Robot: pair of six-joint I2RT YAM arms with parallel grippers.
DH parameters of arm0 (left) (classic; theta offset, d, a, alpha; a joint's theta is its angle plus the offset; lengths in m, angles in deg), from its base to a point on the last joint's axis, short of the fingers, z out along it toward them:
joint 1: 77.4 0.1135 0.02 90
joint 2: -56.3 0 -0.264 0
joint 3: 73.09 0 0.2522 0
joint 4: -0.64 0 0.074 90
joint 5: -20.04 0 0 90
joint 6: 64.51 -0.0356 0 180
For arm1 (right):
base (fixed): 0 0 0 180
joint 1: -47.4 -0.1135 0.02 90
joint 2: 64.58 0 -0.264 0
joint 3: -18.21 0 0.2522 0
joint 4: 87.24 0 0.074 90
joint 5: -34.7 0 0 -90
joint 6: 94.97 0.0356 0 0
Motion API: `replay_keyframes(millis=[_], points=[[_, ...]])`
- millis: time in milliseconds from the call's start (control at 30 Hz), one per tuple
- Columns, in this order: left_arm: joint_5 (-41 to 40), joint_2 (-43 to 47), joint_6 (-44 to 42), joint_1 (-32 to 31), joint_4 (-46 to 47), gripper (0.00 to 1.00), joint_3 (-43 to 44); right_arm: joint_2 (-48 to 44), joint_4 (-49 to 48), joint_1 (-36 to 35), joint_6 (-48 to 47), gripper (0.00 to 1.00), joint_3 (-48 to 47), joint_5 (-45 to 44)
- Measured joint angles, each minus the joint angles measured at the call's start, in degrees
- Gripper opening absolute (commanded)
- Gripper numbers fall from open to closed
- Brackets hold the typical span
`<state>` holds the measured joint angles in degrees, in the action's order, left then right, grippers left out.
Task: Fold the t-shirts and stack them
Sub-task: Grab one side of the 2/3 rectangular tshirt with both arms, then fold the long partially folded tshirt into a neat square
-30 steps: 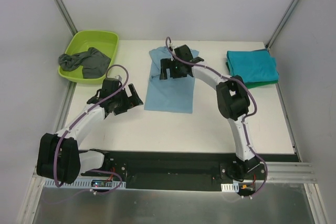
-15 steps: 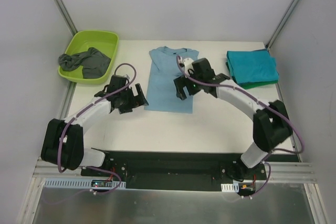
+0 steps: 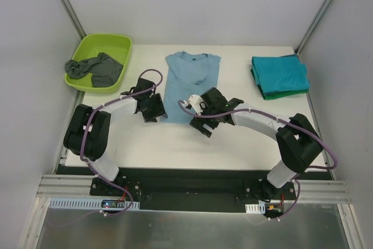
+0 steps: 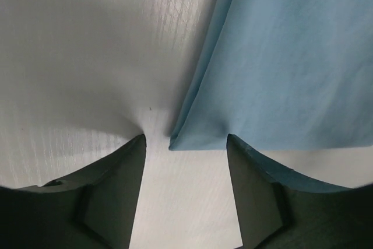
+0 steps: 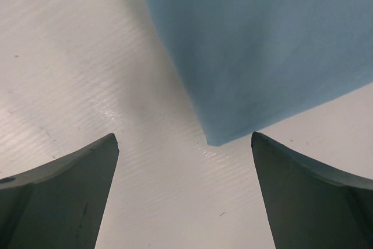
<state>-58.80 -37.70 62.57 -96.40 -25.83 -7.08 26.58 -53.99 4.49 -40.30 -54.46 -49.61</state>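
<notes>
Your left gripper (image 4: pixel 185 139) is open, one hem corner of the light blue t-shirt (image 3: pixel 192 80) lying between its fingers, ungripped. Your right gripper (image 5: pixel 184 138) gapes wide around the other hem corner, empty.

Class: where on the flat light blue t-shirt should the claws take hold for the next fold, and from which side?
Probably its two near hem corners, one per claw, approached from the near edge. The light blue t-shirt lies flat and narrow, and one corner sits between the open fingers of the left claw, the other of the right claw.
</notes>
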Motion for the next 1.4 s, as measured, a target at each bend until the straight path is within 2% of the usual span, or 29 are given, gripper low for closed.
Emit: replay_keyframes(millis=[133,200,233,400,600,633,667,767,900,1000,1167,1300,1400], points=[[-1.11,-1.97,1.11,-0.57,0.13,0.19,1.25,4.44,1.4,-1.01,-4.63,0.93,-2.45,-2.01],[-1.27,-2.82,1.57,-0.57,0.31,0.03,1.6,6.03,2.05,-1.25,-5.88,0.85,-3.3,-2.73],[-1.29,-3.15,1.75,-0.57,0.35,0.0,1.68,6.86,2.38,-1.38,-6.49,0.84,-3.8,-3.21],[-2.49,-3.56,2.27,-0.85,0.26,0.0,1.97,10.45,3.87,-2.16,-7.93,0.79,-5.4,-6.16],[-4.35,-3.63,2.27,-0.94,-0.11,0.0,2.49,12.0,4.79,-2.78,-8.26,0.47,-6.4,-8.85],[-4.66,-3.63,2.27,-0.94,-0.11,0.0,2.49,12.13,4.87,-2.8,-8.26,0.44,-6.43,-9.03],[-4.87,-3.63,2.27,-0.94,-0.13,0.0,2.49,12.26,4.94,-2.8,-8.24,0.36,-6.47,-9.14],[-5.44,-3.48,2.29,-0.94,-0.13,0.0,2.47,12.94,6.16,-2.97,-7.87,0.19,-7.15,-9.27],[-6.97,-1.44,2.4,-0.94,-0.28,0.0,1.07,13.55,8.07,-3.39,-6.99,0.03,-8.17,-8.24],[-9.51,4.07,2.69,-0.94,-1.36,0.0,-2.27,13.0,9.35,-4.28,-5.51,0.01,-8.31,-4.63],[-13.9,19.45,3.08,-0.94,-4.57,0.0,-7.87,7.41,12.5,-9.46,0.92,0.01,-7.87,4.22],[-18.36,33.9,4.5,-0.94,-9.31,0.0,-10.58,-0.66,12.85,-13.11,9.88,0.01,-7.74,15.37],[-20.61,43.32,5.38,-1.31,-13.33,0.0,-10.95,-6.12,9.64,-13.68,17.14,0.01,-6.32,24.68]])
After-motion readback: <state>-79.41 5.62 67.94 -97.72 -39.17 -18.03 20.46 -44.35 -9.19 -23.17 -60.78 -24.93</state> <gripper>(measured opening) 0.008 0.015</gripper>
